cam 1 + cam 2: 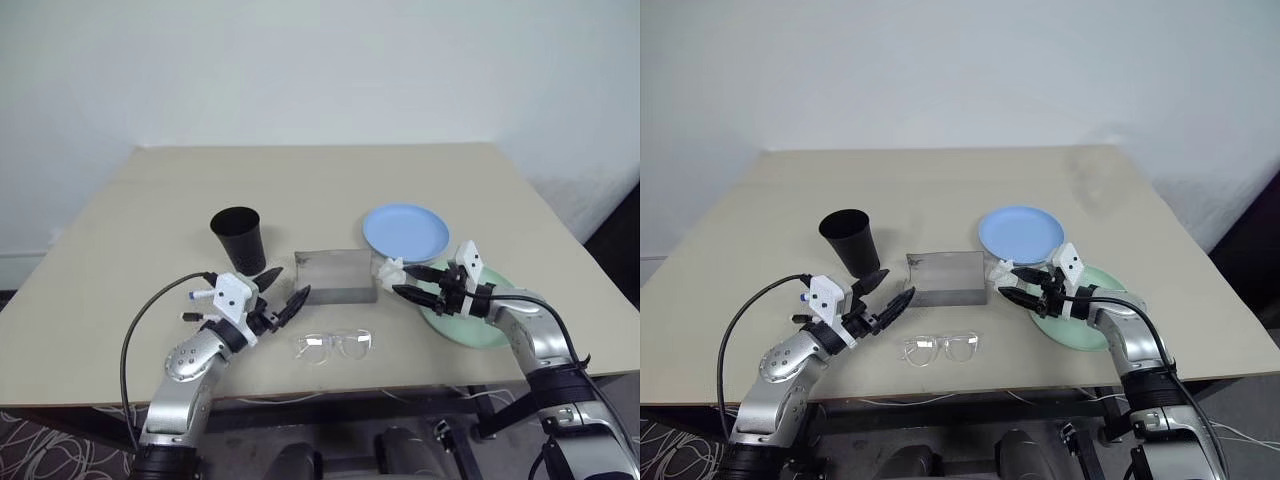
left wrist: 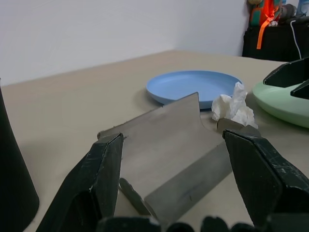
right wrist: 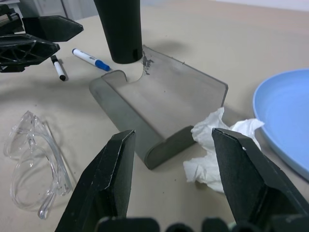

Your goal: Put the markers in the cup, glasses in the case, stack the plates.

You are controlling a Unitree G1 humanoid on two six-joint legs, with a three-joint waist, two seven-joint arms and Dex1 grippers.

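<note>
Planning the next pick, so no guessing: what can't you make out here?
- Markers: head views, mostly covered by the left tool's wrist.
- Mint plate: head views, partly under the right arm.
- Cup: head views, inside too dark to tell contents.

Looks like a lab: a bare beige table [image 1: 150, 220] against a plain white wall [image 1: 320, 70], loose cables [image 1: 40, 450] underneath.
</note>
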